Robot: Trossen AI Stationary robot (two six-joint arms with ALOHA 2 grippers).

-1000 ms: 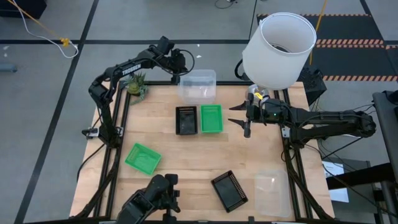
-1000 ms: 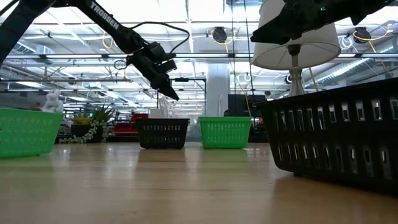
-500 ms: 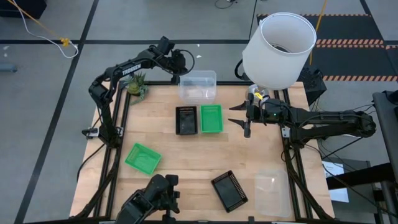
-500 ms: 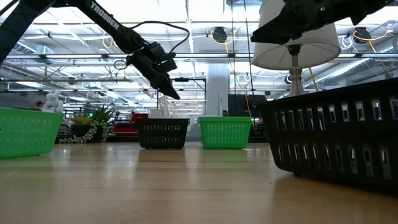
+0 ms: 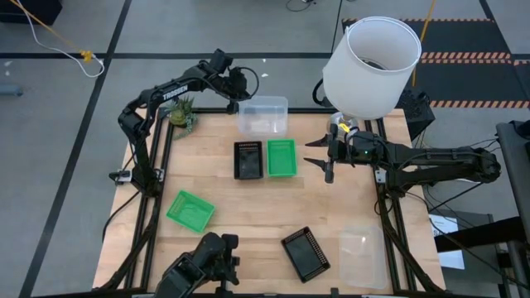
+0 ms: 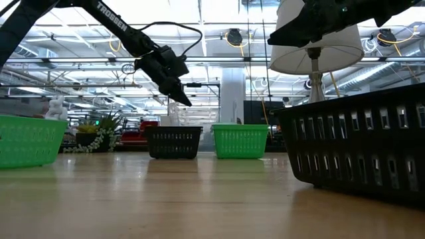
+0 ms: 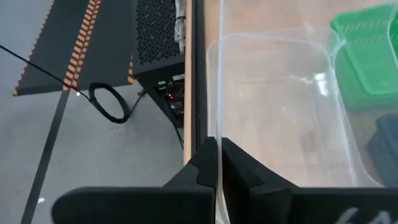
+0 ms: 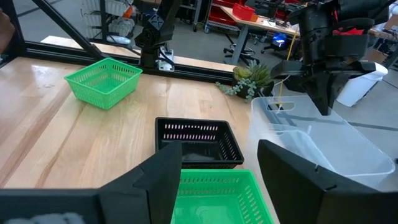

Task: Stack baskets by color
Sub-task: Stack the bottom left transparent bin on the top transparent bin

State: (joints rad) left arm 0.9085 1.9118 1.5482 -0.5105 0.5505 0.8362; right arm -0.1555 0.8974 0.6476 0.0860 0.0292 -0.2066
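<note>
While my left hand point(image 7: 217, 163) pinches the clear basket's point(image 5: 263, 115) thin rim at upper centre, I judge it light, slippery, bendy; my right hand point(image 5: 319, 154) waits open.

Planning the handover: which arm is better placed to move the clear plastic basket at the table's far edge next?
Left. The left gripper is already shut on the clear plastic basket's rim at the far edge. The right gripper hangs open beside the bright green basket, apart from it.
</note>
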